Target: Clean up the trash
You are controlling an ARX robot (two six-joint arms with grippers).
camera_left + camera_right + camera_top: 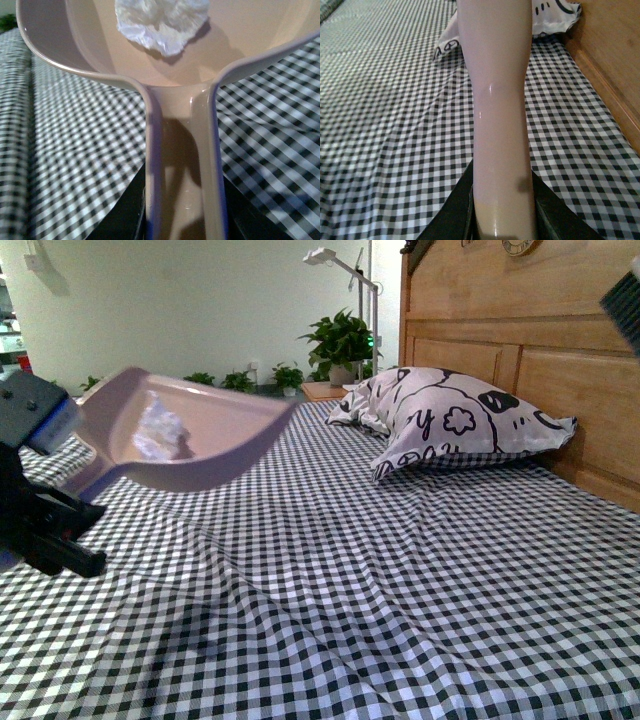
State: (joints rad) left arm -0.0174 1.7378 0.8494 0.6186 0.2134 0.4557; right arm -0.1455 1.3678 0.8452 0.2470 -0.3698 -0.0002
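The trash, a crumpled white tissue wad [160, 430] [161, 22], lies inside the pink dustpan [195, 445] [240, 40]. The pan hangs above the checked bed at the left, its handle held by my left gripper [50, 530] [185, 220], which is shut on it. My right gripper [502, 220] is shut on the pale pink brush handle [497, 100]. In the front view only the dark brush bristles [625, 305] and part of its pale pink body show, high at the right edge.
A black-and-white checked bedsheet [380, 600] covers the bed. A white pillow with black patterns [450, 420] [555, 15] leans at the wooden headboard [520, 330] at the back right. Potted plants [340, 340] and a white lamp [345, 270] stand behind the bed.
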